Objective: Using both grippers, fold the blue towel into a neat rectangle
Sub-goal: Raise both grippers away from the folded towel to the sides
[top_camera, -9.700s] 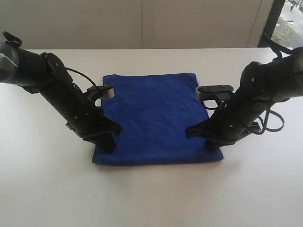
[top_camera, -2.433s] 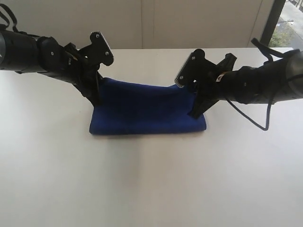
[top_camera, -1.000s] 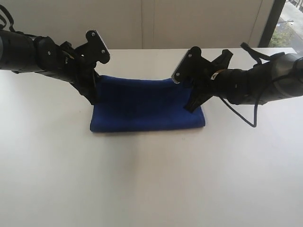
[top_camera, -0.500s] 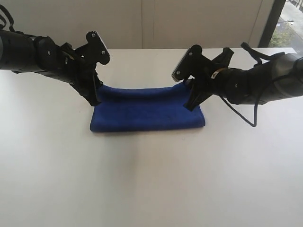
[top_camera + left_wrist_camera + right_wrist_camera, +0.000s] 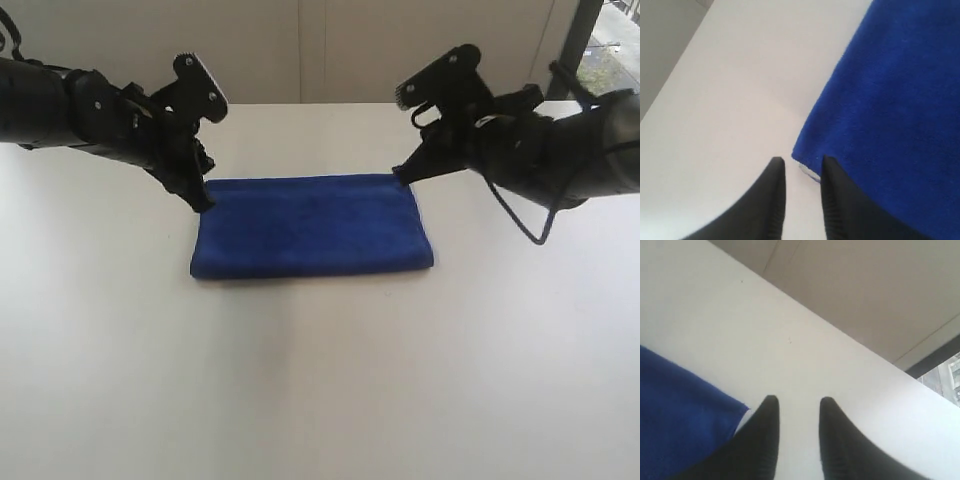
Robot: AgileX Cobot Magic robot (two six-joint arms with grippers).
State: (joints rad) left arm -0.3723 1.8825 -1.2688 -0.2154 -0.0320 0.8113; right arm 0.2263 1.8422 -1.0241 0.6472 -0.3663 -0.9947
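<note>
- White table (image 5: 320, 390) bears the blue towel (image 5: 312, 225), folded flat into a rectangle near its middle
- Left gripper (image 5: 203, 200) beside the towel's far left corner, jaws parted, empty
- Right gripper (image 5: 402, 176) beside the far right corner, jaws parted, empty

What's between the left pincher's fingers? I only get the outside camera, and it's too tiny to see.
Observer: Nothing is pinched. The left wrist view shows the left gripper open, just off the blue towel's corner.
Operator: And the right one?
Observer: The right gripper is open too, only white table in its gap, towel corner beside one finger.
Operator: Anything funny there?
Observer: A small pale strip peeks out at the towel corner by the left gripper.
</note>
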